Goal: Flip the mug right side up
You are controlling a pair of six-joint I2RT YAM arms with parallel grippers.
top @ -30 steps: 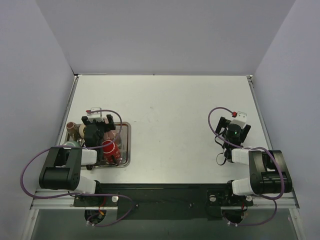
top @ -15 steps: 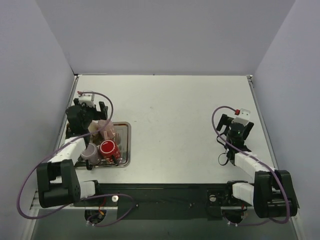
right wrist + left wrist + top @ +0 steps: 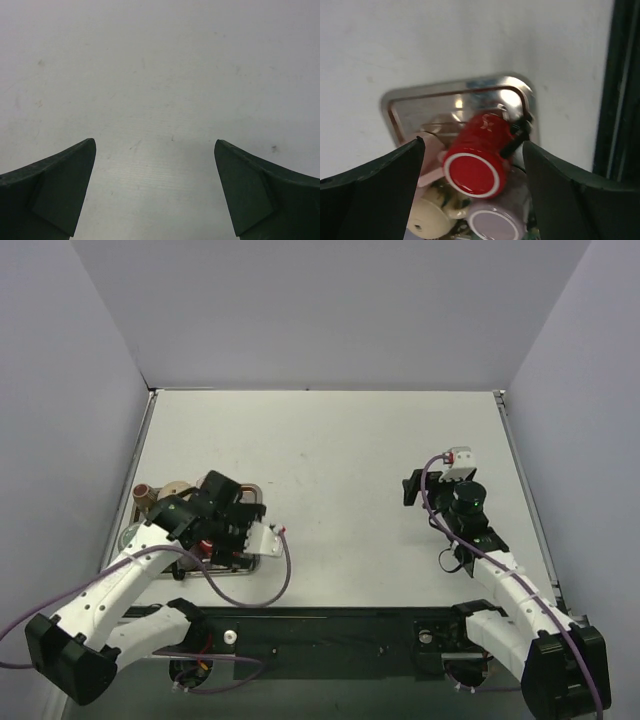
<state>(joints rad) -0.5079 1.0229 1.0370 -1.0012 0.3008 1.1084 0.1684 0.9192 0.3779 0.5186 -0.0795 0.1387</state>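
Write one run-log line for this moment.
left gripper: open, above red mug | red mug: base up, in tray | right gripper: open, over table | mug not grasped

**A:** What sits on the worktop (image 3: 330,440) at the lower left of the overhead view?

**B:** A shiny metal tray (image 3: 445,88) with rounded corners, crowded with cups.

**A:** Which cups?

**B:** In the left wrist view a pink cup (image 3: 432,155) lies left of centre. A cream cup (image 3: 432,224) is at the bottom edge, and a lavender cup (image 3: 495,226) is just beside it on the right, showing a round end face.

**A:** Anything more from above?

**B:** A brown cup (image 3: 143,496) is at the tray's upper left, with a tan cup (image 3: 180,487) right beside it. A black strip (image 3: 330,625) runs along the worktop's bottom edge. Plain grey walls (image 3: 330,310) close it in.
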